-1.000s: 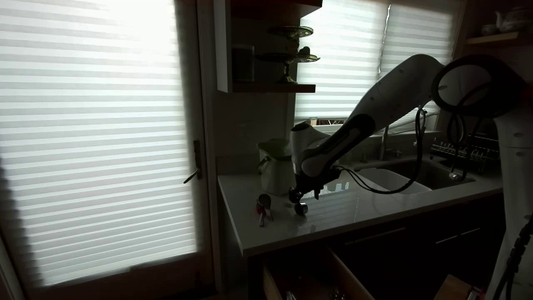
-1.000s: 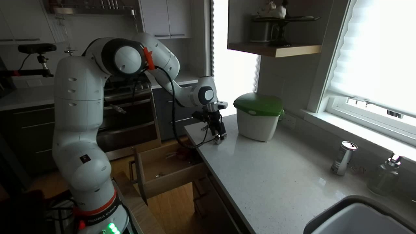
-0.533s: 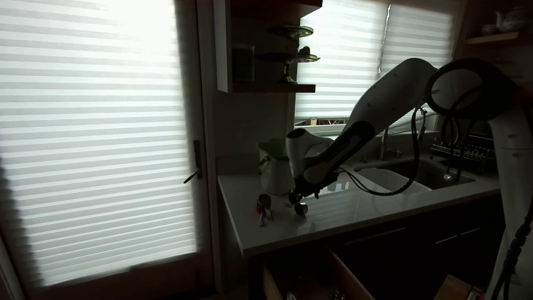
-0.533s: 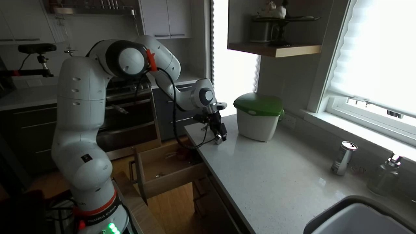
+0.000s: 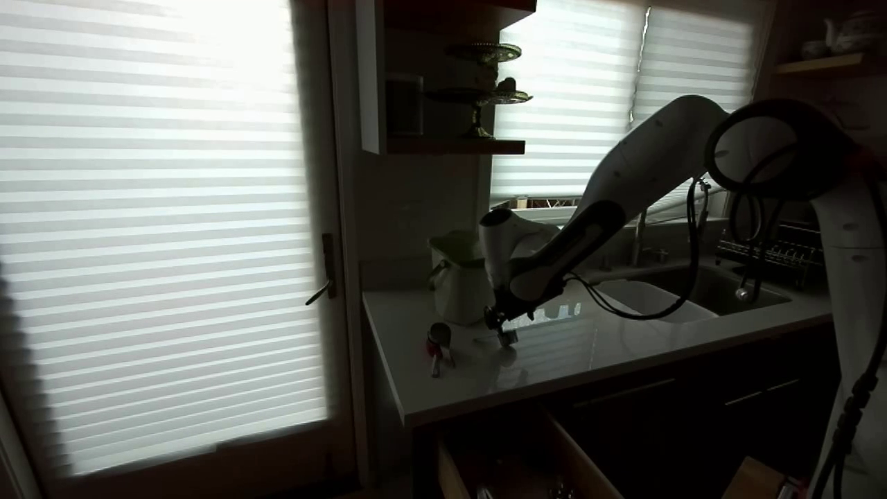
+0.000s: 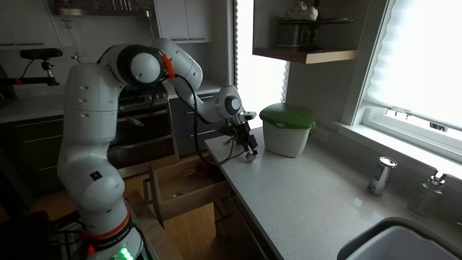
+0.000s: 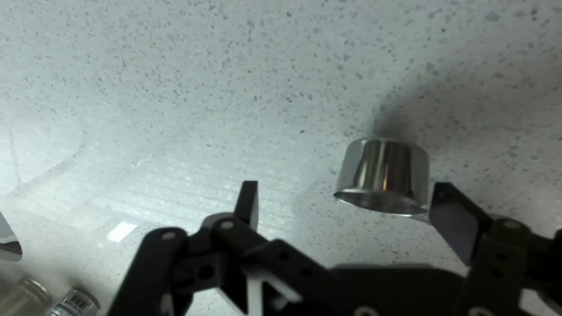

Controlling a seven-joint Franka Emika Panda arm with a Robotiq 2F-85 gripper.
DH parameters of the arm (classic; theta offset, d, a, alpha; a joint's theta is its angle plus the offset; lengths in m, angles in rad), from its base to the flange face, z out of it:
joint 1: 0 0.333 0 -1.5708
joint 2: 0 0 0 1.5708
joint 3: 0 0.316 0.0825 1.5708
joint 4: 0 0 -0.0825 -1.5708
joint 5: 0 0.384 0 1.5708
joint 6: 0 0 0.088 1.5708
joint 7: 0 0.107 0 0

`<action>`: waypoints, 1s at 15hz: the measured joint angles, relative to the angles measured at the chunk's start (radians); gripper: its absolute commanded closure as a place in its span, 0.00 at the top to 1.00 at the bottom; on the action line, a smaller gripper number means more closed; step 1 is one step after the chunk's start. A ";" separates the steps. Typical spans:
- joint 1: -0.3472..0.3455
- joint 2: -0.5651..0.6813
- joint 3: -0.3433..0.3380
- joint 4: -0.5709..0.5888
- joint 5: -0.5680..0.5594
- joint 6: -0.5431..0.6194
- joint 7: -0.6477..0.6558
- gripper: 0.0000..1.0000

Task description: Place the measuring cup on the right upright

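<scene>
Jaws: spread apart, clamped on nothing; in the wrist view the measuring cup (image 7: 382,175) lies within their gap, well off centre.
Nearer finger (image 7: 454,224): just beside the measuring cup; contact cannot be told.
Opposite finger (image 7: 246,202): well apart from the measuring cup; closing would probably shove it sideways, so re-centring first seems needed.
Measuring cup: on the counter (image 7: 175,79), tipped over rather than upright, mouth toward the lower edge of the wrist view.
Handle (image 7: 420,217): runs from the measuring cup's rim behind the nearer finger; long axis roughly along the closing line.
Red-tinged cup (image 5: 439,333): near the measuring cup, toward the counter's end.
Green-lidded bin (image 6: 287,135): near the measuring cup, not touching.
Can (image 6: 381,177): well apart from the measuring cup.
</scene>
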 measured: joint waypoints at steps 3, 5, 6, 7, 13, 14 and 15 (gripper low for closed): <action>-0.008 0.001 -0.002 0.001 0.002 0.000 0.000 1.00; -0.012 0.001 -0.001 0.001 0.007 0.000 -0.005 1.00; -0.013 0.001 0.001 0.001 0.015 0.000 -0.015 1.00; -0.015 -0.001 0.004 0.001 0.030 0.000 -0.031 1.00; -0.040 -0.070 0.052 0.000 0.256 -0.032 -0.271 1.00; -0.043 -0.090 0.058 0.000 0.287 -0.061 -0.307 1.00; -0.044 -0.113 0.063 0.000 0.308 -0.095 -0.331 1.00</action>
